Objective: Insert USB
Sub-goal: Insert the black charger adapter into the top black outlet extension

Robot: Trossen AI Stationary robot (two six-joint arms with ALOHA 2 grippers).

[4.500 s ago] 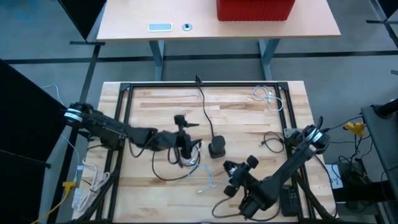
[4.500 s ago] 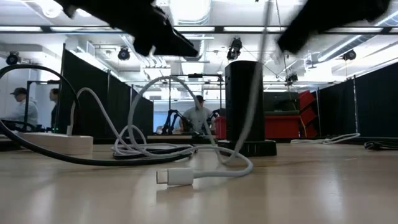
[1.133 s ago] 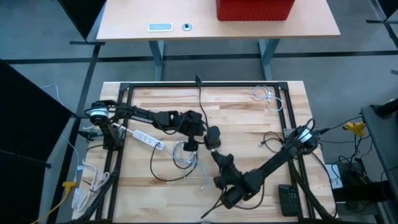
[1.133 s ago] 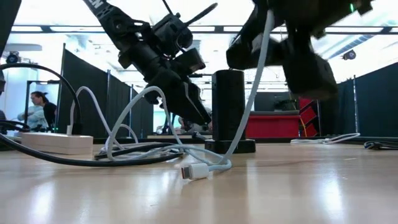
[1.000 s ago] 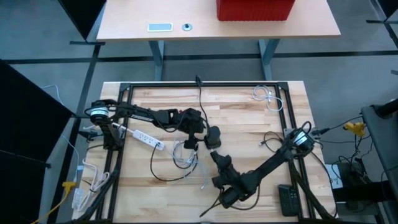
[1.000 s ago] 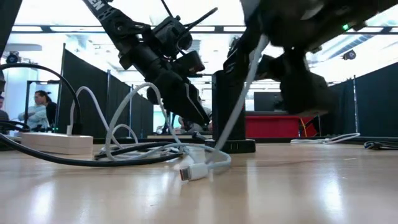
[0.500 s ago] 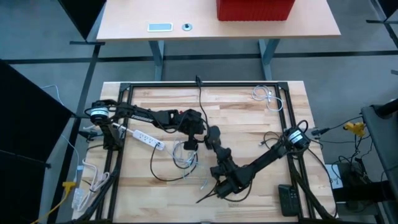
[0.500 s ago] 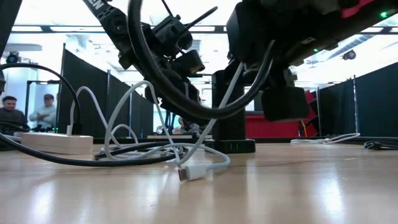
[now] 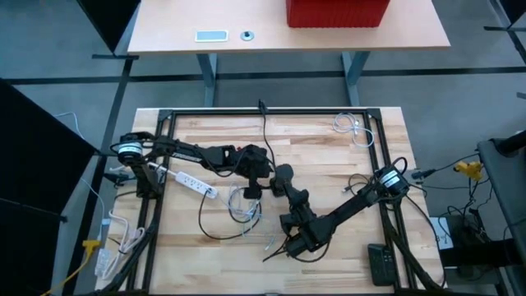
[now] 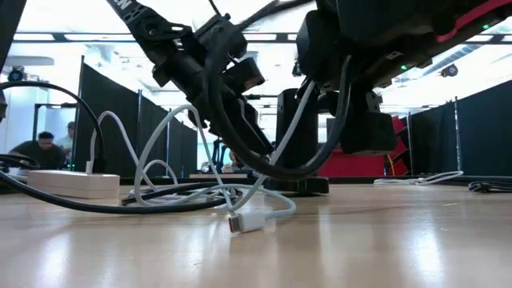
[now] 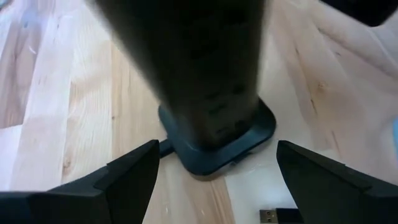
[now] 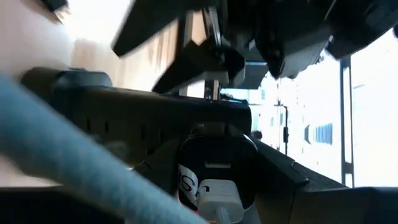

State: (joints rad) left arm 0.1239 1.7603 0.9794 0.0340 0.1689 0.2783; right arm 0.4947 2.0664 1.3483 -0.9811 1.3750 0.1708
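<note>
USB plug (image 12: 219,198) gripped by right pincer (image 12: 214,186) against tower (image 11: 205,81); left pincer (image 11: 214,168) spread wide.

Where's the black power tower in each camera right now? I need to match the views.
High view: the black power tower stands mid-table, between the two grippers.
Low view: the upright dark column at centre, partly behind the arms.
Left wrist view: tower and its square base fill the middle, between the open fingers.
Right wrist view: dark body lying across the frame.
Shared landmark: the white cable, low and right wrist views.
</note>
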